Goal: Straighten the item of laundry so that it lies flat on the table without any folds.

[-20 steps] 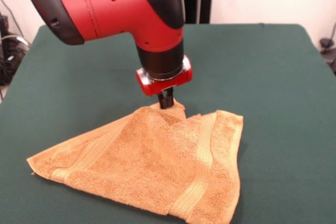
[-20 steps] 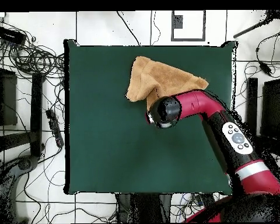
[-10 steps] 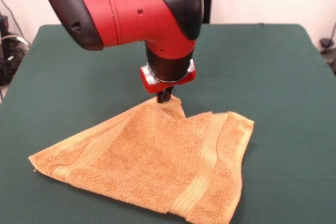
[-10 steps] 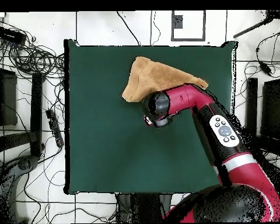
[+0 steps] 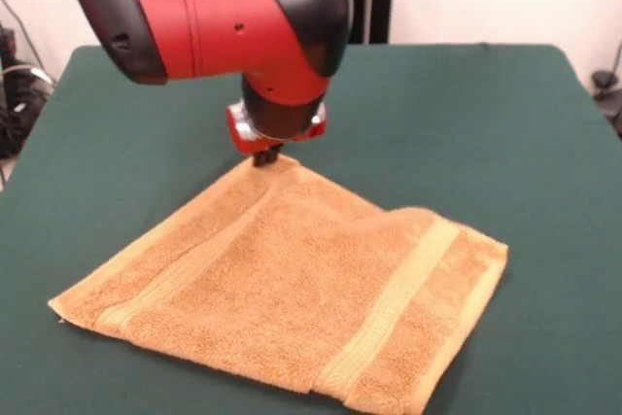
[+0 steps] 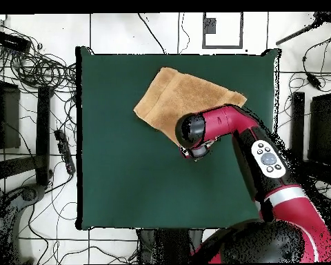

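Mostly flat terry towel [image 5: 292, 298], green felt table [image 5: 525, 133]

Red-and-black arm bent low, wrist tilted, hand [image 5: 266, 155] pointing down at a slant.

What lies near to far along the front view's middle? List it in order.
Towel → gripper at the towel's far corner → bare green table → the table's far edge.

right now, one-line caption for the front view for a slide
Sawyer gripper at the far corner of an orange-tan towel spread nearly flat on the green table.
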